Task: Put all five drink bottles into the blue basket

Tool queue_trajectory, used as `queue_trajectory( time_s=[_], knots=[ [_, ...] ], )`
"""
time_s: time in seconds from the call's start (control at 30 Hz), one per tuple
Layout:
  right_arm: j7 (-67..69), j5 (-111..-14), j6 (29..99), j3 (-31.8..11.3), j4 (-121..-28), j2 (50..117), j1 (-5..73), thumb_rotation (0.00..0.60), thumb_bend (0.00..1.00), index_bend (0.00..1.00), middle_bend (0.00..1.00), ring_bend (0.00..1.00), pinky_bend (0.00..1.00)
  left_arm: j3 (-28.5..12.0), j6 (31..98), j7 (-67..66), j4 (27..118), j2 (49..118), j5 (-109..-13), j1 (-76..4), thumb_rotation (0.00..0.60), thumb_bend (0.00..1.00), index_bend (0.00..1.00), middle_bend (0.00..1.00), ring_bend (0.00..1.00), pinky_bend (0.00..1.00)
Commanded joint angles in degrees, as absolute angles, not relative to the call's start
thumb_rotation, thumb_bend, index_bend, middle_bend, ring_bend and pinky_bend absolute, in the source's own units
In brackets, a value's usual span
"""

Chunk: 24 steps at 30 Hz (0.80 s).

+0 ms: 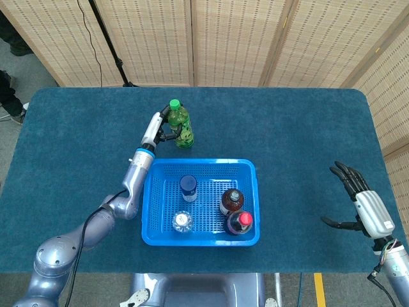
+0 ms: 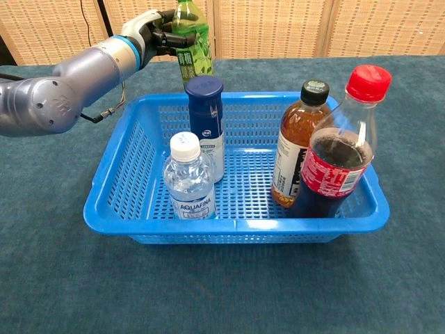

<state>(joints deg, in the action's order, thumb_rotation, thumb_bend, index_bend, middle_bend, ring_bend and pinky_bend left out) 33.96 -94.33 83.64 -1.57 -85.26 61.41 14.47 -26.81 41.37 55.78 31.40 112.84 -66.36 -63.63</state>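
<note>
My left hand (image 1: 158,126) (image 2: 149,31) grips the green-capped green bottle (image 1: 180,124) (image 2: 192,43) just behind the blue basket (image 1: 160,240) (image 2: 132,148), tilted and lifted off the cloth. In the basket stand a dark blue bottle (image 1: 188,188) (image 2: 205,125), a clear water bottle (image 1: 182,222) (image 2: 188,179), a brown tea bottle (image 1: 231,201) (image 2: 300,141) and a red-capped cola bottle (image 1: 241,222) (image 2: 337,149). My right hand (image 1: 361,206) hovers open far to the right, holding nothing.
A dark teal cloth covers the table (image 1: 300,141). Woven folding screens (image 1: 230,38) stand behind it, with a black stand and cable (image 1: 105,38) at the back left. A person's shoes (image 1: 9,112) show at the left edge.
</note>
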Motion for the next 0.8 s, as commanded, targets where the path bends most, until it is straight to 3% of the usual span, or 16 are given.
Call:
queue_trajectory(
  time_s=[0.03, 0.43, 0.8],
  knots=[
    [33.6, -94.7, 83.9, -1.5, -85.5, 61.4, 14.4, 0.6, 0.0, 0.0, 0.0, 0.0, 0.0, -25.7, 46.9, 55.3, 39.5, 107.7, -69.1, -59.9, 0.6, 0.64, 0.52, 0.43, 0.37, 0.37],
    [32.6, -95.6, 84.6, -1.2, -86.3, 61.3, 14.1, 0.6, 0.0, 0.0, 0.0, 0.0, 0.0, -19.4, 59.0, 50.3, 73.5, 84.4, -79.6, -47.7, 0.6, 0.64, 0.52, 0.43, 0.37, 0.37],
    [31.8, -96.8, 85.3, -0.9, -87.1, 61.3, 14.1, 0.6, 0.0, 0.0, 0.0, 0.0, 0.0, -14.3, 63.8, 50.0, 85.9, 74.9, -86.2, -42.2, 0.6, 0.63, 0.51, 0.43, 0.37, 0.37]
  ],
)
